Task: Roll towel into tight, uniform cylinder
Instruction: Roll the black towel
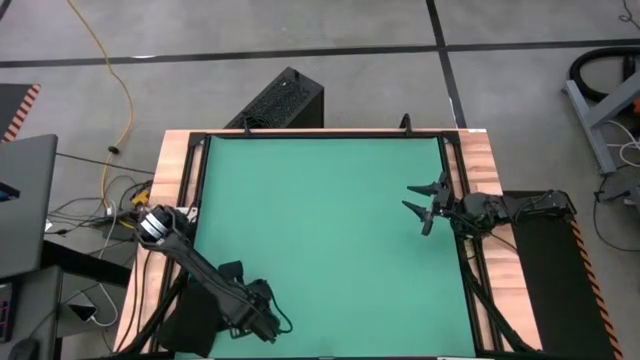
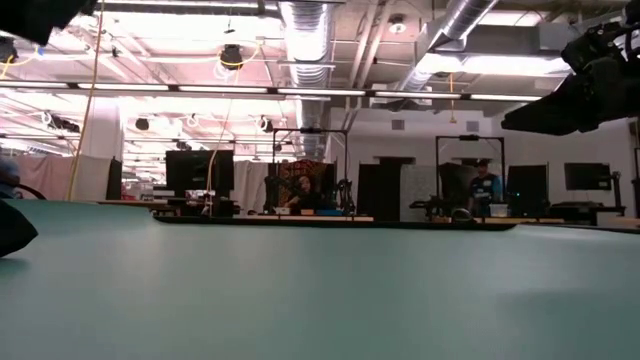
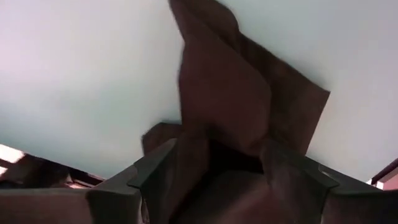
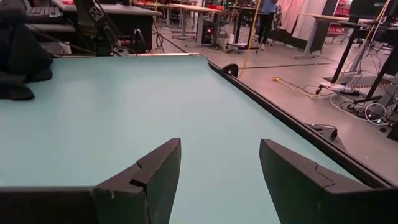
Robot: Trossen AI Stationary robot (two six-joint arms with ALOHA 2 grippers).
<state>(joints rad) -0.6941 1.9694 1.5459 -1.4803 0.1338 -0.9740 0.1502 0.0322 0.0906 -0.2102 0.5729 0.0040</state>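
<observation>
Lengthwise, towel (image 3: 230, 93) under left hand (image 3: 233, 171)

one towel (image 3: 224, 93), one green mat (image 1: 320, 240), two pincers (image 1: 425, 205)

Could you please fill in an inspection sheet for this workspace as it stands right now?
Surface: flat green mat in a black frame on a wooden table.
Job's things: plain black soft cloth towel, crumpled and unrolled, by the mat's near-left corner.
Clutter: nothing seen on the mat.
Grippers: left gripper open, towel below its fingers; right gripper open over the mat's right edge, empty.
Cables: yellow cable on the floor; wires left of the table.
Surroundings: black ribbed box behind the table; people in the room beyond.
</observation>
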